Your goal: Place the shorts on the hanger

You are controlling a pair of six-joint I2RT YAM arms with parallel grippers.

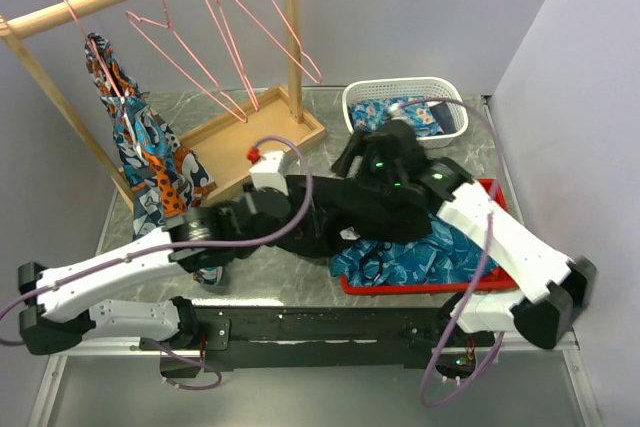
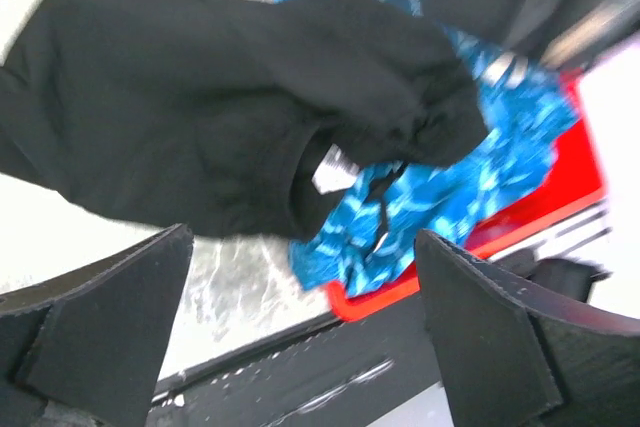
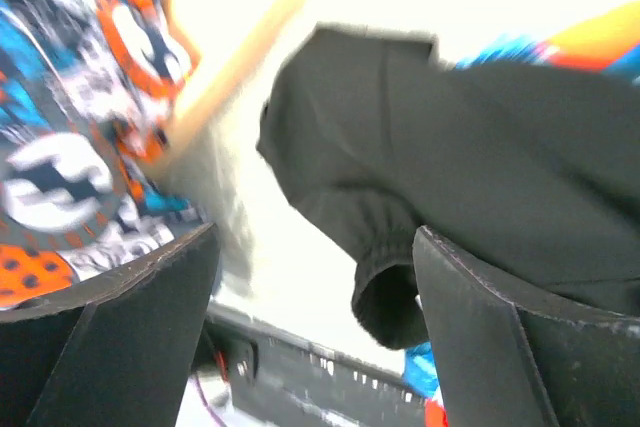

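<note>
Just one pair of shorts (image 2: 200,107), three bare hangers (image 1: 190,72), left gripper (image 2: 303,237) and right gripper (image 3: 315,237) both wide apart.

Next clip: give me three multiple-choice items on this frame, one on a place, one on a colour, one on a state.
1. Where do the shorts lie?
A) folded in a drawer
B) across the red tray and the table
C) on the floor

2. What colour are the hangers?
A) pink
B) green
C) black

3. The left pincer is:
A) shut on the shorts
B) open and empty
C) out of view

B: black fabric spreads over the tray's edge onto the table. A: thin pink wires show in the top view. B: its fingers stand wide apart with nothing between them.
</note>
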